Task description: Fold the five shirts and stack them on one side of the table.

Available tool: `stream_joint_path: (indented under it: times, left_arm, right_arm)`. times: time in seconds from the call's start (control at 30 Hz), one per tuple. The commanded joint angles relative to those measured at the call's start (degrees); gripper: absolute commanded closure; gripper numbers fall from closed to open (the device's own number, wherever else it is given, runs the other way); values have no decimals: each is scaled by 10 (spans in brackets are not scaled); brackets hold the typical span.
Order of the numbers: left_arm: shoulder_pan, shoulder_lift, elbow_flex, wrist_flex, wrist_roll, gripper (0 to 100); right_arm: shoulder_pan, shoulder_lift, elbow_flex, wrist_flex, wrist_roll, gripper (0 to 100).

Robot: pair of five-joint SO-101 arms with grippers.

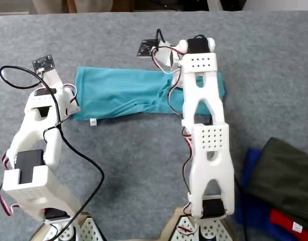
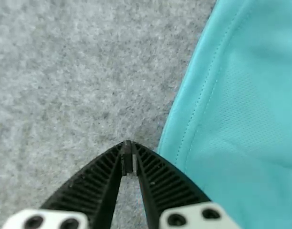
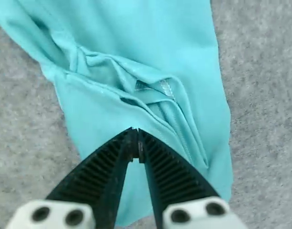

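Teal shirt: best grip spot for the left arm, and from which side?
Pinch the flat stitched hem at the left end of the teal shirt, coming in from the bare felt beside it, where the left gripper sits shut. The right end is bunched.

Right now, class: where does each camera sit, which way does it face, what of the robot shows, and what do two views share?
High view: fixed above, looking down on the grey table; left arm and right arm show, plus teal shirt and folded pile.
Left wrist view: on the left arm, looking down past its shut left pincer at table beside the shirt's hem.
Right wrist view: on the right arm, looking down past its shut right pincer onto the shirt's creases.
Shared: both wrist views show that shirt.
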Motion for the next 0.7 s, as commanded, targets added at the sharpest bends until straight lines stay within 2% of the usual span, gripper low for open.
stream_joint_path:
  times: [0.0, 0.37, 0.47, 0.67]
  left_arm:
    - [-1, -4, -19, 1, -4, 980]
    - [-1, -4, -19, 1, -4, 980]
    - [-1, -4, -19, 1, -4, 980]
    - [-1, -4, -20, 0, -4, 980]
  right_arm:
    - [-15, -2, -31, -4, -20, 992]
    - [-56, 129, -35, -160, -34, 990]
    - [-56, 124, -69, -136, -54, 992]
    - [-55, 92, -234, -4, -63, 992]
